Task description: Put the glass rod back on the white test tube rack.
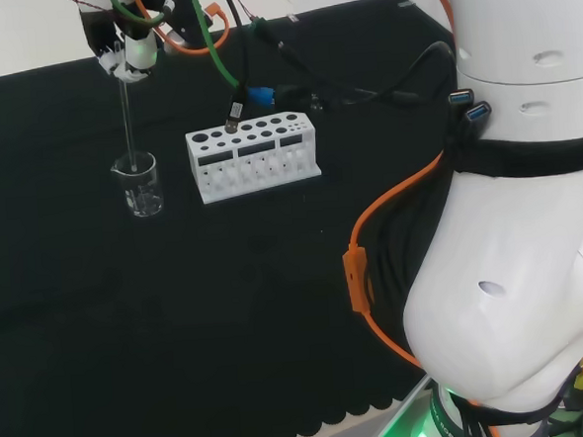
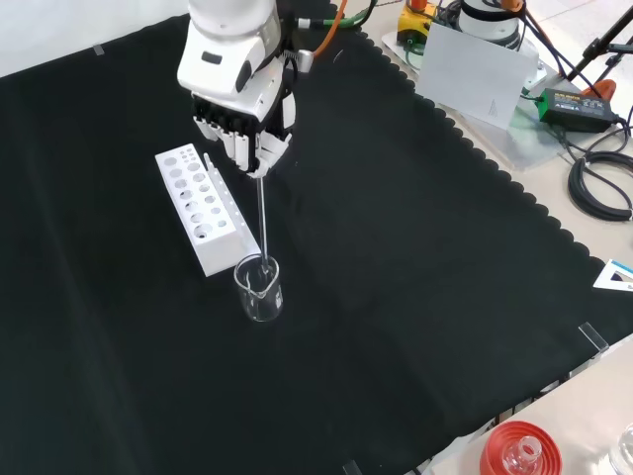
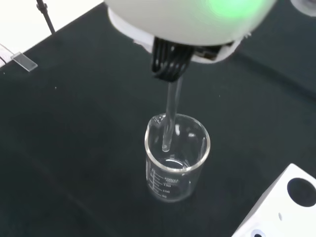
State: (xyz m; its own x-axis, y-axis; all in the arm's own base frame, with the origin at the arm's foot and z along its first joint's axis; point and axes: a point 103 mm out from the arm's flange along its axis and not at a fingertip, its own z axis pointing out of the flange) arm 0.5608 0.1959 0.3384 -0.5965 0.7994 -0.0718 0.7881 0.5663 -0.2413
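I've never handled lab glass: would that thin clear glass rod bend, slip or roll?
Probably stiff: the thin clear glass rod hangs straight from the hand into the small clear glass beaker. Smooth and round, it likely slips easily and would roll on the cloth. So thin, probably fragile.

Even, bright overhead light on matte black cloth; shadows are faint.

The black cloth [image 2: 415, 257] soaks up light and shows almost no cast shadow in the head and front views. The clear beaker [image 3: 177, 155] catches pale glints along its rim and wall in the wrist view, and the glass rod [image 3: 170, 118] shows as a thin bright streak. A blurred white part of the hand [image 3: 173, 19] carries a soft green glow there. Green light also tints the arm's base [image 1: 423, 433] in the head view.
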